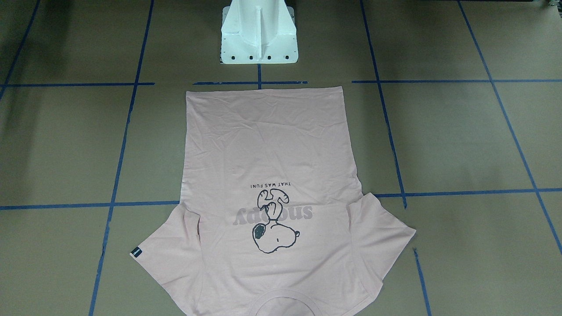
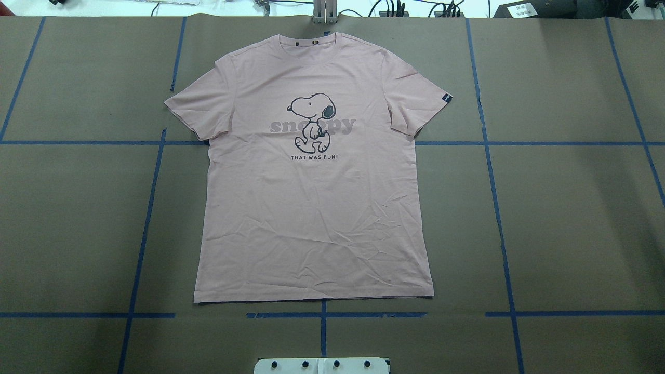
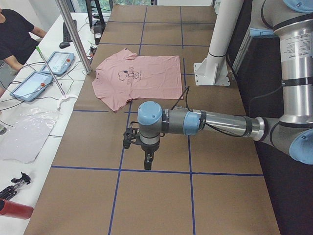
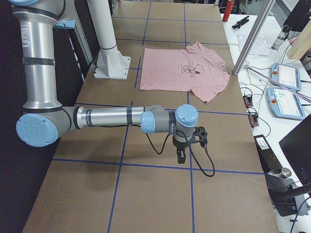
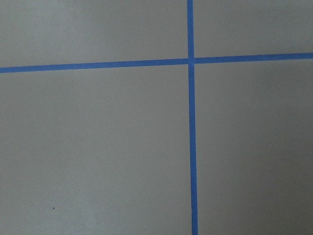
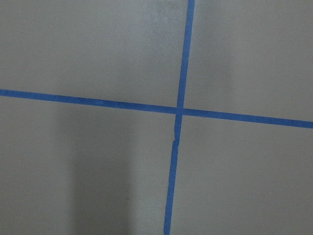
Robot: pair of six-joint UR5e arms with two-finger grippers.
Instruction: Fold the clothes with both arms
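Table (image 2: 571, 208): brown top, marked into large squares by blue tape lines (image 2: 493, 182).

Side bench (image 3: 19, 161): white, along the table's 9 o'clock edge in the left side view; two control tablets (image 3: 61, 62) on it; person (image 3: 14, 34) in black at its 11 o'clock end.

T-shirt (image 2: 311, 208): pale pink, spread flat at table centre, print up. In the overhead view, collar toward 12 o'clock, hem toward 6 o'clock, both sleeves out.

Pedestal (image 1: 259, 39): white, just beyond the hem.

Left arm (image 3: 220, 125), right arm (image 4: 107, 116): each stretched level over bare table, well apart from the shirt.

Left claw (image 3: 147, 161), right claw (image 4: 181, 156): pointing down; cannot tell how far open; holding nothing.
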